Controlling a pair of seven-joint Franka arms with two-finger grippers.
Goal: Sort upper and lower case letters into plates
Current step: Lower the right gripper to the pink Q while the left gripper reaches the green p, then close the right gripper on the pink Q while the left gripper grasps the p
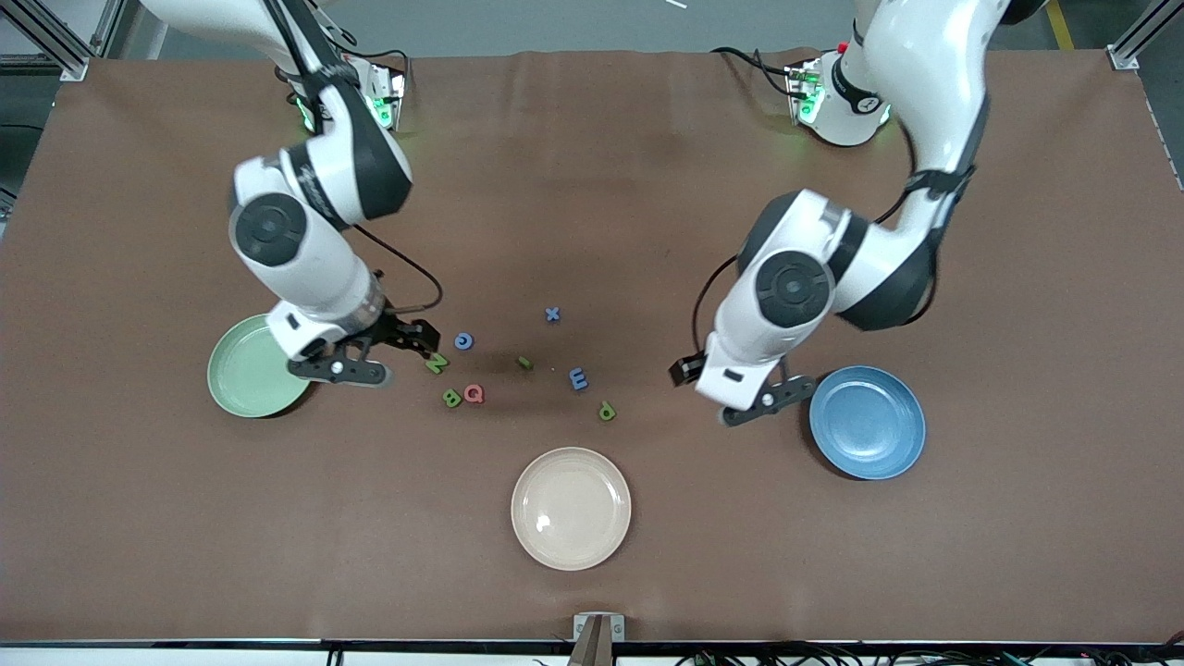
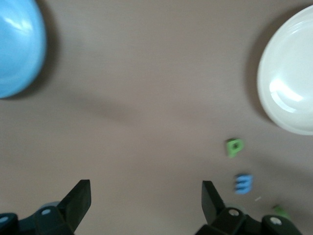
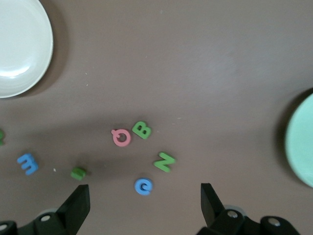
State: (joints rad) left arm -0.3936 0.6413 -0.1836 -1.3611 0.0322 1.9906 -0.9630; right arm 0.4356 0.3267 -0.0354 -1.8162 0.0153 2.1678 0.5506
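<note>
Letters loose on the worktop, all three plates bare

Nearest, the cream plate [image 1: 571,508]; then the letters [image 1: 474,394] scattered mid-worktop between green plate [image 1: 242,379] and blue plate [image 1: 879,427]. Right gripper [image 1: 344,368] and left gripper [image 1: 763,403] hover wide open, holding nothing.

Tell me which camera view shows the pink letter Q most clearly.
The right wrist view: the pink letter Q lies in plain sight there, beside the green B. The front view shows the Q much smaller. The left wrist view does not show it.
</note>
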